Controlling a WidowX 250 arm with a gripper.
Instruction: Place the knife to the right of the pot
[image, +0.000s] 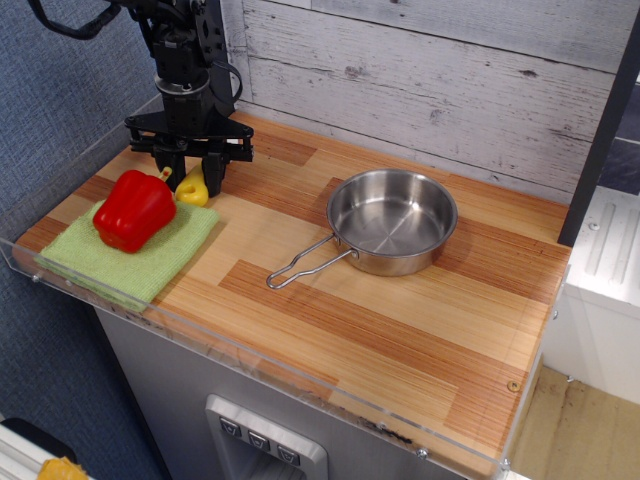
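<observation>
The knife (193, 189) lies at the back left of the wooden counter; only its yellow handle shows, and the blade is hidden behind the gripper. My gripper (190, 176) points straight down over it, with one finger on each side of the handle, closed in against it. The knife still rests on the counter. The pot (391, 220), a shiny steel pan, stands near the middle of the counter, well to the right of the gripper. Its wire handle (305, 265) points toward the front left.
A red bell pepper (133, 208) lies on a green cloth (130, 255) just left of the knife. A plank wall runs along the back, and a clear plastic lip (250, 355) edges the front. Bare wood (500, 290) lies right of the pot.
</observation>
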